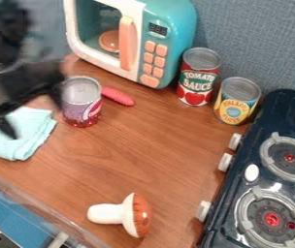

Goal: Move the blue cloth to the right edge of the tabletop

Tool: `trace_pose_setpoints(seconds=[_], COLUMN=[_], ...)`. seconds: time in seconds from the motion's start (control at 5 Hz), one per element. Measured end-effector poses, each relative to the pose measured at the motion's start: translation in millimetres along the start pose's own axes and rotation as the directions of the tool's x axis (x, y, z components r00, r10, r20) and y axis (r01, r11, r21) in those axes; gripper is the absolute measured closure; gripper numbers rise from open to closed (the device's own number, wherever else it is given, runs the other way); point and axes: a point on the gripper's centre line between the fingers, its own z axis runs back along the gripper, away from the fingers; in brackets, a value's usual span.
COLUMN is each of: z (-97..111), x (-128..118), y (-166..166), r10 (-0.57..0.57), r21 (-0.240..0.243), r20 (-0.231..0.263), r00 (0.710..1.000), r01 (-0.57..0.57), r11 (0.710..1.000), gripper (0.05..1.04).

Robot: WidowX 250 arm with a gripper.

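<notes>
My pincer [35, 120] is found at the upper left of the tabletop [176, 155], above the upper part of the folded light-blue cloth [22, 140]. Condition of same: open, the two black fingers spread apart, nothing gripped. One finger points down over the cloth; the other lies alongside the purple-and-red can [82, 102], though I cannot tell whether it touches.

The cloth lies at the left side of the wooden surface, well apart from the right edge, partly cut off by the edge of view. It is folded in layers, a corner pointing toward the lower right. The purple-and-red can stands upright just beside it, to the right.

Remaining items, as inspected: a red ridged handle-like object [118, 96] lies behind and to the right of that can. At the rear stands a teal toy microwave [176, 22] with a white front and peach handle and buttons. Right of it, two cans stand upright near each other: a tomato can [199, 77] and a yellow-labelled can [237, 101]. A toy mushroom [137, 214], brown-capped, lies on its side toward the front. A dark-blue toy stove [244, 193] with two grey burners occupies the right side.
</notes>
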Motion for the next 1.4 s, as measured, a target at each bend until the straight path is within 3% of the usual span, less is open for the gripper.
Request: trace_pose_setpoints(seconds=[0.2, 0.4, 0.8, 1.0, 1.2, 1.4], z=[-22, -42, -88, -108, -117, -127], x=[37, 70, 103, 99, 92, 83], y=[21, 26, 28, 33, 25, 20], r10=[0.17, 0.239, 0.334, 0.373, 0.397, 0.414], r21=[0.075, 0.118, 0.197, 0.225, 0.215, 0.217], r20=[0.077, 0.12, 0.17, 0.198, 0.222, 0.215], r00=[0.982, 0.964, 0.927, 0.907, 0.891, 0.884], r01=[-0.176, -0.253, -0.364, -0.412, -0.442, -0.457], r11=[0.982, 0.96, 0.91, 0.883, 0.871, 0.863], gripper=[0.083, 0.083, 0.083, 0.083, 0.083, 0.082])
